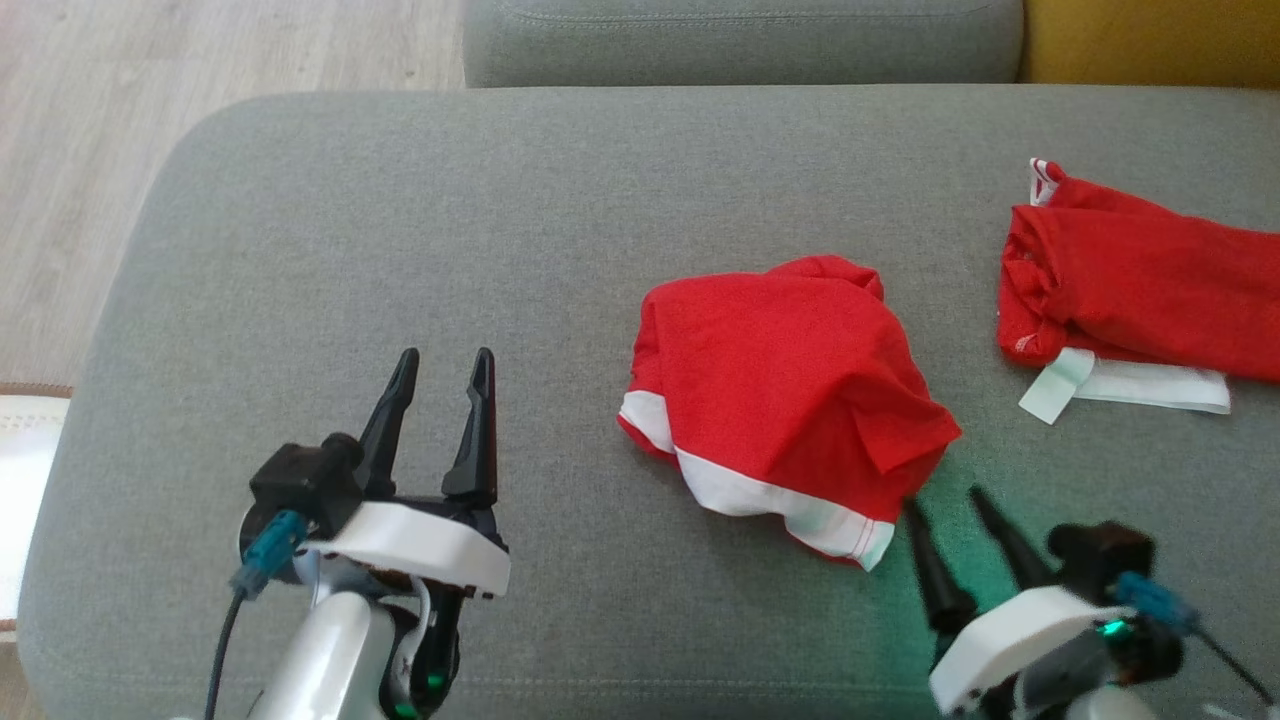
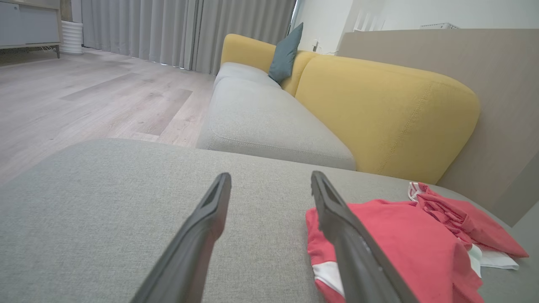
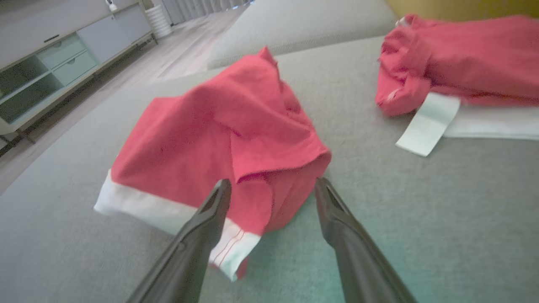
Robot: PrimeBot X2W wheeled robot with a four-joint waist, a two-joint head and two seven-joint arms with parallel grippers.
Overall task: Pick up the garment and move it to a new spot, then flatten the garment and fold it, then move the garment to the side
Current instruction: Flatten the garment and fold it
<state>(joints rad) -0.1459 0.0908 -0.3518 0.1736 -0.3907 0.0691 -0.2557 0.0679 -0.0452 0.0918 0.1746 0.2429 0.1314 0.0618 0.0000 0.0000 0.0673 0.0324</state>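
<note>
A crumpled red garment (image 1: 790,390) with a white band along its edge lies in a heap on the grey cushion (image 1: 400,230). It also shows in the right wrist view as the garment (image 3: 227,134) and in the left wrist view as the garment (image 2: 404,248). My right gripper (image 1: 945,500) is open, its fingertips just short of the heap's near right corner, nothing between them. Over at the lower left my left gripper (image 1: 445,365) stands open above bare cushion, well left of the garment. In its own view the right gripper (image 3: 273,185) frames the garment's folded corner.
A second red garment (image 1: 1140,290) with a white band lies at the right edge of the cushion. A grey seat cushion (image 1: 740,40) and a yellow sofa back (image 2: 379,109) lie beyond. Wooden floor (image 1: 90,150) drops off to the left.
</note>
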